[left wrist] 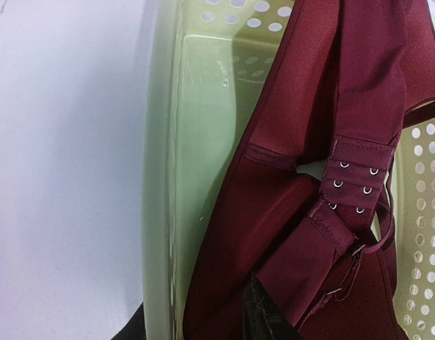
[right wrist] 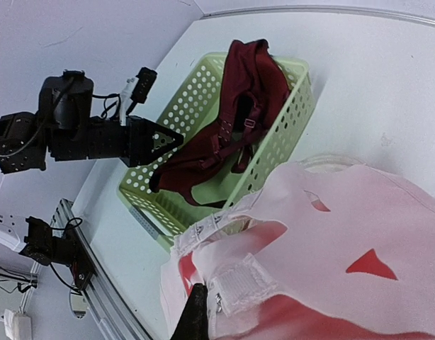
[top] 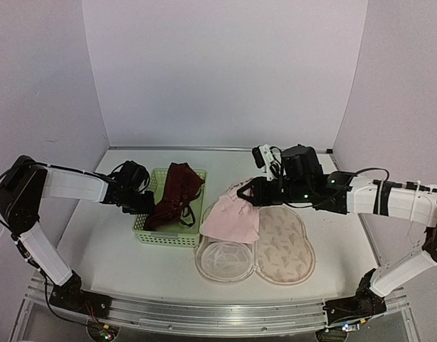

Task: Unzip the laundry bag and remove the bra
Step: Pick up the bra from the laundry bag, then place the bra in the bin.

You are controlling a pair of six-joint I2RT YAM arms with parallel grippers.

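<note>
Pale-pink fabric bra [top: 231,219] hung mid-frame, pinched in the right tool [top: 248,194]; a straight lift would clear the cream leaf-printed laundry bag [top: 286,249].

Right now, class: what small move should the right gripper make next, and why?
Probably lift it higher, then leftward. The right gripper is shut on the pale pink fabric bra, whose lower edge hangs over the open cream leaf-printed zip laundry bag; the light-green perforated plastic basket stands beside it.
</note>
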